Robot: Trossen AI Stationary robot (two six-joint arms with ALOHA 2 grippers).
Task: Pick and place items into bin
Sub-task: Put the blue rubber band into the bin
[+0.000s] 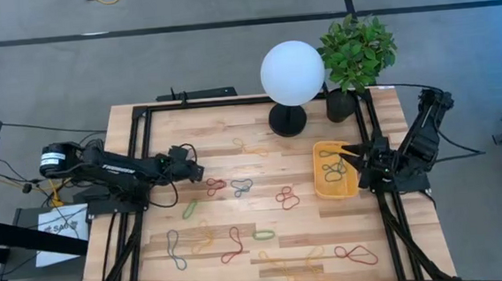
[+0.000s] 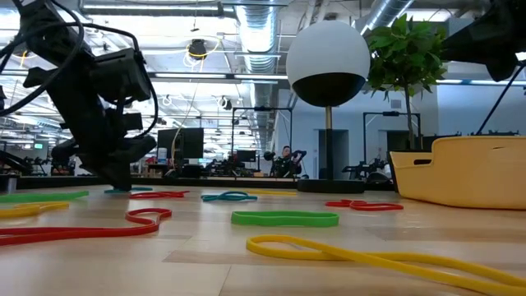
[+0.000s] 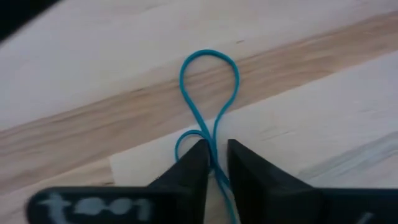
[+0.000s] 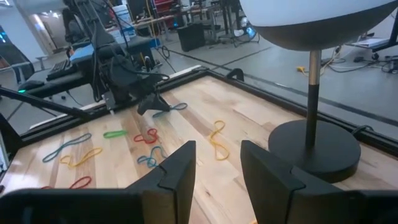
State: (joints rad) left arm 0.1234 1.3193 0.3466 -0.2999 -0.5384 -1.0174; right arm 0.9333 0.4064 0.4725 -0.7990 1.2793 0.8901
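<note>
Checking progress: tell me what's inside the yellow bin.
From above, the yellow bin holds a few rubber bands. The right tool hovers over its edge, covering part of the inside.

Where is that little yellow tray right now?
In the high view, the yellow tray sits on the table's right side, just below the potted plant, with the right gripper hovering at its edge.
</note>
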